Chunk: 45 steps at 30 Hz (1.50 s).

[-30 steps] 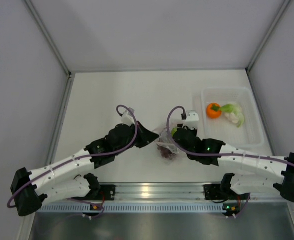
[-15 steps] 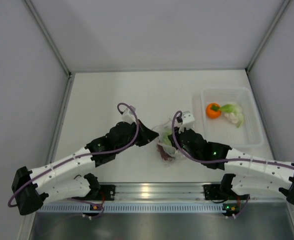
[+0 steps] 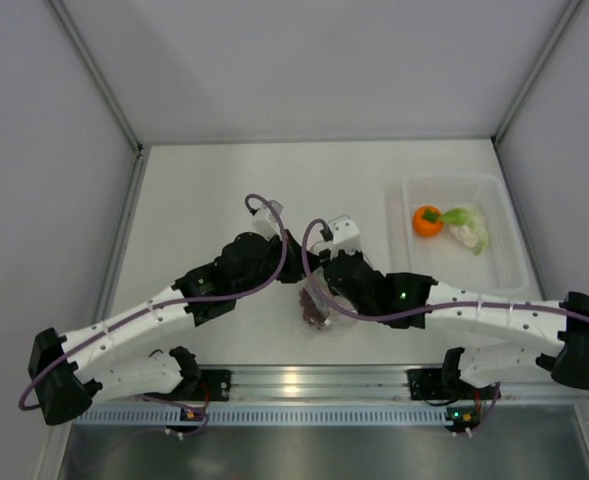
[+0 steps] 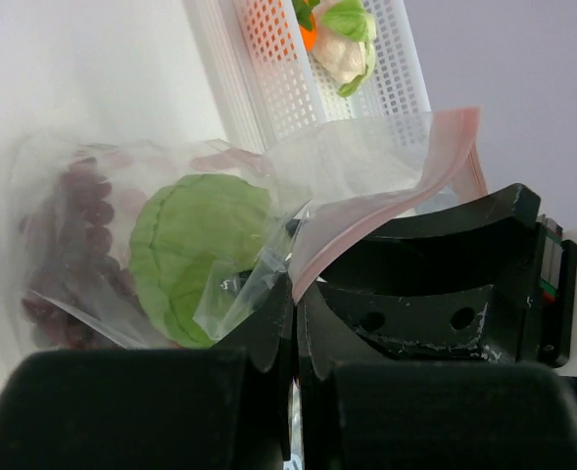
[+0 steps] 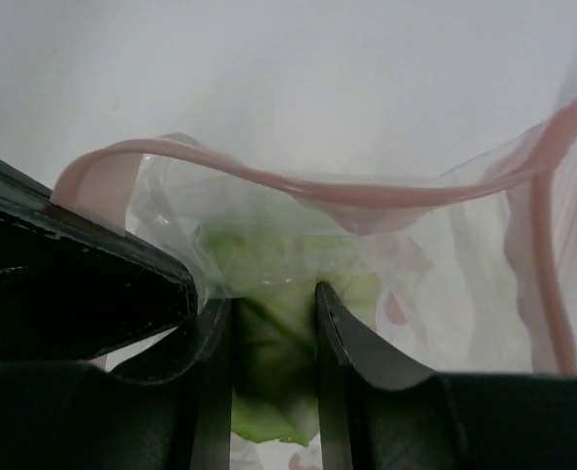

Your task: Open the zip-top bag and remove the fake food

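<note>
Crinkly zip-top bag [image 3: 316,300] at the bench's [image 3: 204,180] 6 o'clock, my left fingers [image 4: 268,328] pinching its rim, right fingers [image 5: 345,338] narrow on the leafy green piece [image 5: 273,338] inside; trapped film could drag the bag.

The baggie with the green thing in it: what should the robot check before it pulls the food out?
1. Zip-top bag mouth open: ok, the pink zip strip gapes wide.
2. Left gripper holding the bag's edge: ok, it is shut on the plastic.
3. Right gripper lined up with the green piece: ok, one finger on each side.
4. Firm grip with no plastic trapped: cannot tell.
5. Room in the tray: ok, the orange fruit and leafy vegetable lie at its far end.
</note>
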Available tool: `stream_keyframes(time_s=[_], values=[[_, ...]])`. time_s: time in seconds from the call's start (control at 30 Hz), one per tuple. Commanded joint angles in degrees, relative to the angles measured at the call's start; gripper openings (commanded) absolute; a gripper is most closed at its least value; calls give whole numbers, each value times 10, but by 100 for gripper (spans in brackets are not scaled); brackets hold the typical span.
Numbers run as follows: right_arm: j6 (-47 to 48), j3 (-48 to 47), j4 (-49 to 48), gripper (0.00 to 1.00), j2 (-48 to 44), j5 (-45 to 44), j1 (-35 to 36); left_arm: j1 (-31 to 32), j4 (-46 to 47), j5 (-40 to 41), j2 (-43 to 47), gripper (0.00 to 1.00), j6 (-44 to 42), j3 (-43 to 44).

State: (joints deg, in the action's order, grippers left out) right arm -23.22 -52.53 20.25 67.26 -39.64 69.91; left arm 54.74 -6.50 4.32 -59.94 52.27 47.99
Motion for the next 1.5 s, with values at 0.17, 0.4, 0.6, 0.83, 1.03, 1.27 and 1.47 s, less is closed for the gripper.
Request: stream_keyframes(time_s=[0.17, 0.4, 0.6, 0.83, 1.03, 1.27, 1.47], values=[[-45, -143, 83, 0, 61, -94, -5, 17, 4, -1, 7, 0, -29, 4], [-27, -188, 135, 0, 50, -51, -5, 18, -39, 63, 20, 0, -19, -9], [-21, -186, 177, 0, 5, -37, -3, 18, -59, 116, 38, 0, -7, -19], [9, -173, 155, 0, -65, 47, -3, 18, -59, 132, 21, 0, 10, -29], [25, -135, 81, 0, -116, 112, -3, 18, -59, 124, 5, 0, 18, -26], [-7, -119, -10, 0, -160, 284, -10, 18, -60, 149, 20, 0, 25, -34], [-50, -134, -51, 0, -180, 356, -14, 18, -69, 182, 38, 0, 41, -41]])
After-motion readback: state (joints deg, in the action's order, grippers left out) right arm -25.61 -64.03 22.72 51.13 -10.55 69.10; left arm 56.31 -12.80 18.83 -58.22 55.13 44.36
